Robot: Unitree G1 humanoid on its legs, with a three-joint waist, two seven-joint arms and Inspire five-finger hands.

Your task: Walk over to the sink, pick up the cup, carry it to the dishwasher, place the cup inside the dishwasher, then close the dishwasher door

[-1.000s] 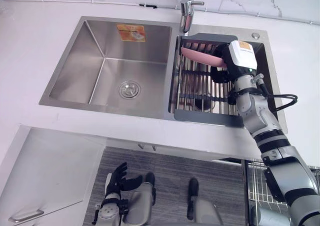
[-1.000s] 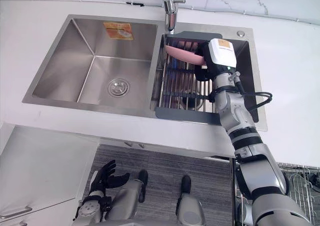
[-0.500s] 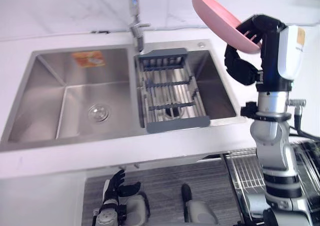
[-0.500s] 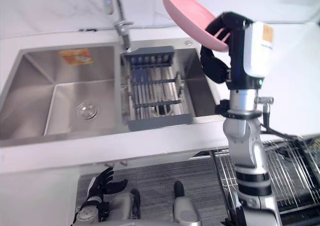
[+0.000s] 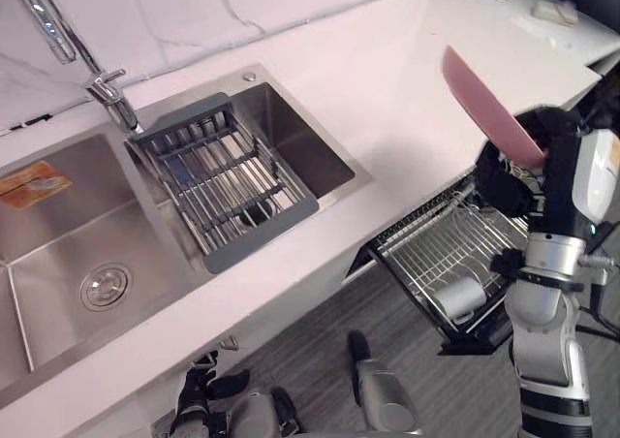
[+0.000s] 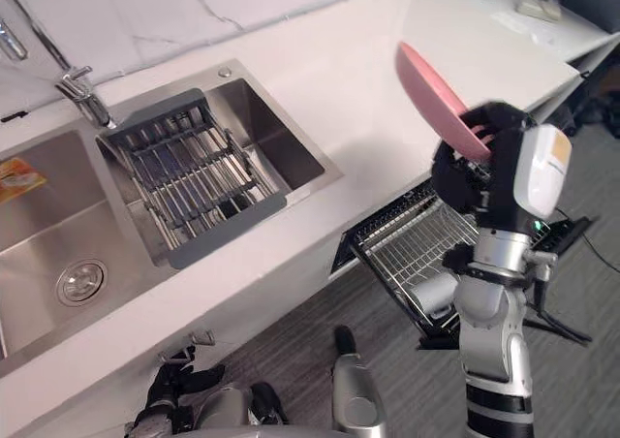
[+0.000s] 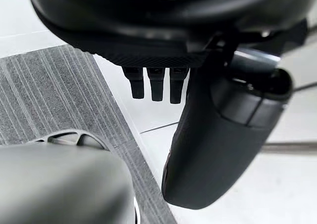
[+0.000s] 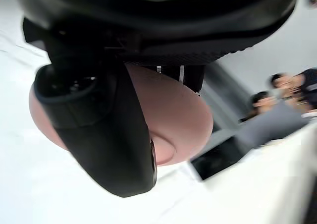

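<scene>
Right hand (image 6: 465,172): fingers (image 6: 481,125) and thumb are curled round the lower rim of a pink plate (image 6: 434,91) and pinch it. In my right wrist view the thumb lies across the plate's underside, where a shallow foot ring shows. The plate is tilted steeply, nearly on edge, and held in the air above the pulled-out dishwasher rack (image 6: 397,239), touching nothing but my hand. The rack is a wire basket sticking out from under the white surface (image 5: 387,79). A grey cylindrical container (image 5: 457,297) lies on its side in it. The steel sink (image 5: 58,254) is set in the surface well apart from the rack, with a dark drain rack (image 5: 228,191) across the basin nearer the dishwasher rack. Left hand (image 5: 199,390): low, well apart from the dishwasher rack, fingers (image 7: 156,85) relaxed and holding nothing.
</scene>
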